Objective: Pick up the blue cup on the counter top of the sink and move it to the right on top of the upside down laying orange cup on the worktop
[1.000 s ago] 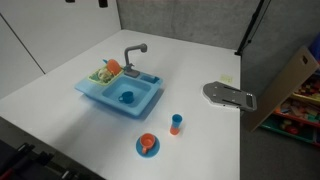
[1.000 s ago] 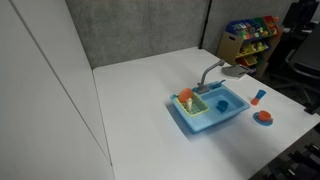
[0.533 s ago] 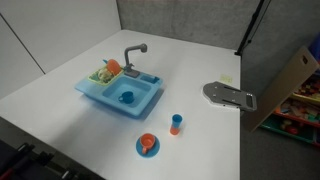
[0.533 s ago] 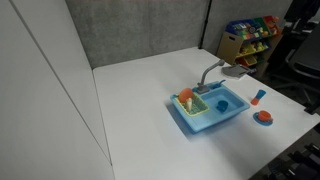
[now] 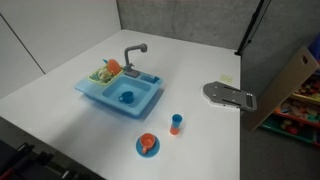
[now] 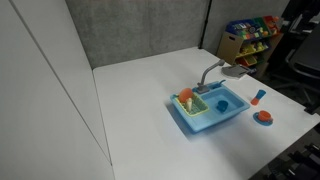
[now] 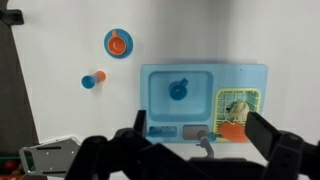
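**White worktop, toy sink: cup stack well clear of the hand**

- Surface: plain white worktop (image 5: 60, 90), matte and flat, with grey felt-like wall panels behind it.
- Sink (image 5: 120, 95): light-blue moulded plastic, rectangular, one basin, with a grey curved faucet (image 5: 135, 55) at its far edge. A rack (image 5: 104, 72) on its left side holds green, yellow and orange toys. A small blue mug with a handle lies in the basin.
- Blue cup (image 5: 176, 119): a tiny smooth cylinder. It appears to sit on top of the orange cup (image 5: 176, 129), though at this size the join is hard to read. The pair stands upright on the worktop, right of the sink and apart from it.
- Just near of the stack lies a round blue dish (image 5: 147, 152) with an orange piece in its middle.
- A grey flat plate (image 5: 230, 95) lies at the right edge of the worktop.
- Gripper (image 7: 198, 125): dark and blocky, seen from the wrist camera high over the sink's faucet side. Its fingers (image 7: 268, 135) are spread wide with nothing between them.
- Hand to cup: in the wrist view the blue cup (image 7: 87, 81) and orange cup (image 7: 99, 77) sit well apart from the hand, off to the left beyond the sink's edge, with no contact.
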